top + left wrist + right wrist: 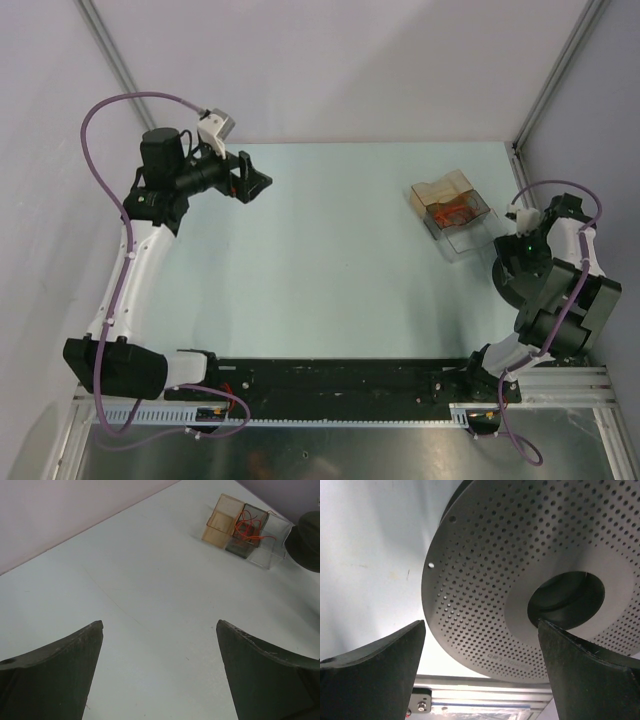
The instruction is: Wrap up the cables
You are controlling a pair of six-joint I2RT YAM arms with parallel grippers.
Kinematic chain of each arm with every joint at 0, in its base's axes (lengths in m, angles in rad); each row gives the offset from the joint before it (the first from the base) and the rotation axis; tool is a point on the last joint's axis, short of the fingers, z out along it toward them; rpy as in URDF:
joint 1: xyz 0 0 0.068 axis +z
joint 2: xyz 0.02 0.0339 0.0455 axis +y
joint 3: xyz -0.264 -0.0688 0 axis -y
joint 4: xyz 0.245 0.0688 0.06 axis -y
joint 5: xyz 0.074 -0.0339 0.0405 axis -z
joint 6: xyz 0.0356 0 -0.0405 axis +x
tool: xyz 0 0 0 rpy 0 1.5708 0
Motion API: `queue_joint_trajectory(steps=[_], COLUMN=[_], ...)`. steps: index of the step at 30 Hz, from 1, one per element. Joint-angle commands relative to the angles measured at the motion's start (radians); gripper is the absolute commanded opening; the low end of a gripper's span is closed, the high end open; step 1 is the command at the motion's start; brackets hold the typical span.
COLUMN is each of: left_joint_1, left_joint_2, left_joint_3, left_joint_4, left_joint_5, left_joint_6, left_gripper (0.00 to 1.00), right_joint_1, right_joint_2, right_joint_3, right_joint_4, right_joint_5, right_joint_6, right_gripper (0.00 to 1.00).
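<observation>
The cables (pixel 455 213) are thin red-orange wires, curled up in the middle compartment of a small clear box (pixel 470 240) at the right back of the table. In the left wrist view the cables (pixel 247 528) show far off in the same box (pixel 272 552). My left gripper (pixel 255 185) is open and empty, high over the left back of the table and far from the box; its jaws (pixel 160 625) frame bare table. My right gripper (pixel 515 268) is open and empty, just right of the box, and its jaws (pixel 481 625) hang over a perforated grey disc (pixel 485 570).
The disc (pixel 512 285) is round with a central hole and lies near the table's right edge; it shows dark in the left wrist view (pixel 306 547). An aluminium rail (pixel 485 697) runs along the near edge. Walls close the back and both sides.
</observation>
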Motion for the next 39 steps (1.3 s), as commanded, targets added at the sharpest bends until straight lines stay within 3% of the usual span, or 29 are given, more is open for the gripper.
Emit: queue_joint_trajectory(steps=[1, 12, 19, 27, 33, 39], left_joint_1=[-0.008, -0.01, -0.01, -0.01, -0.005, 0.055], left_joint_2=[0.002, 0.037, 0.034, 0.052, 0.084, 0.06], left_joint_3=[0.05, 0.072, 0.075, 0.069, 0.077, 0.056], left_joint_4=[0.035, 0.037, 0.036, 0.035, 0.032, 0.0], left_joint_5=[0.026, 0.042, 0.015, -0.012, -0.098, -0.175], left_joint_6=[-0.013, -0.011, 0.0, -0.032, -0.109, -0.217], left_gripper=[0.99, 0.99, 0.99, 0.99, 1.0, 0.99], right_joint_1=[-0.005, 0.042, 0.062, 0.134, 0.396, 0.709], right_joint_2=[0.015, 0.05, -0.041, -0.3, -0.321, -0.157], right_joint_3=[-0.049, -0.082, -0.078, 0.03, 0.222, 0.43], right_joint_4=[0.049, 0.142, 0.112, -0.096, -0.133, -0.106], right_joint_5=[-0.024, 0.017, 0.042, 0.011, -0.012, -0.027], right_joint_6=[-0.007, -0.056, -0.055, -0.018, 0.104, 0.11], right_gripper=[0.99, 0.97, 0.66, 0.54, 0.54, 0.55])
